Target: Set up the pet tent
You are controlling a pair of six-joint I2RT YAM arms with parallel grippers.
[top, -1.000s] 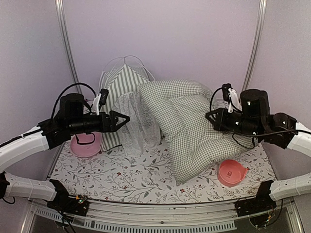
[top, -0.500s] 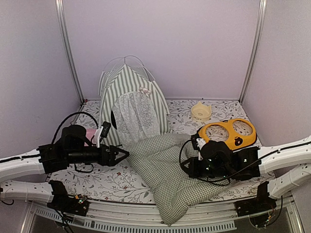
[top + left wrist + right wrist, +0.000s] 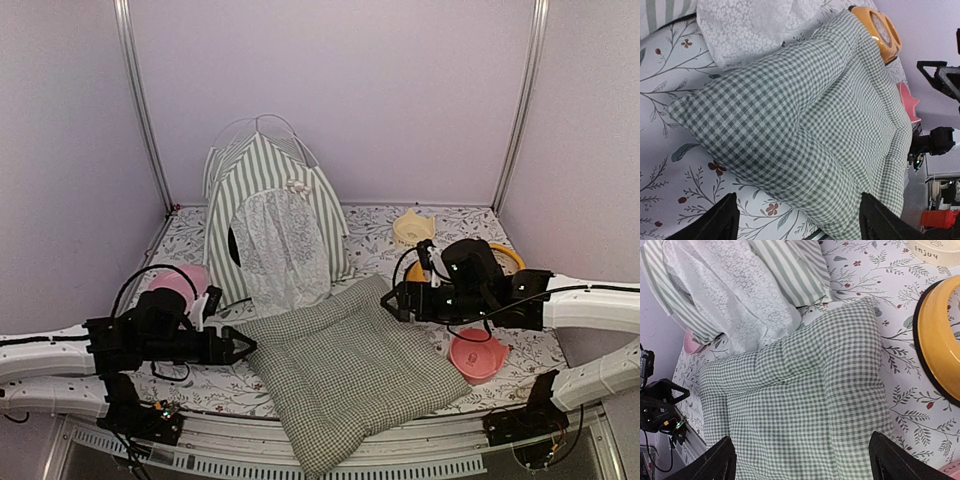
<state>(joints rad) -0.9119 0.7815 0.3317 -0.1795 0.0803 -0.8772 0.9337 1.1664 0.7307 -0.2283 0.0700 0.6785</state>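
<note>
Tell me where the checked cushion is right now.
In the top view the cushion lies flat at centre front, just in front of the tent, with a pink bowl at its right.

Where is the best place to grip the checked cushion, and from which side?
Probably the checked cushion at its left corner, which lies flat with nothing on it; the open left gripper faces that thin edge, so come low from the left.
</note>
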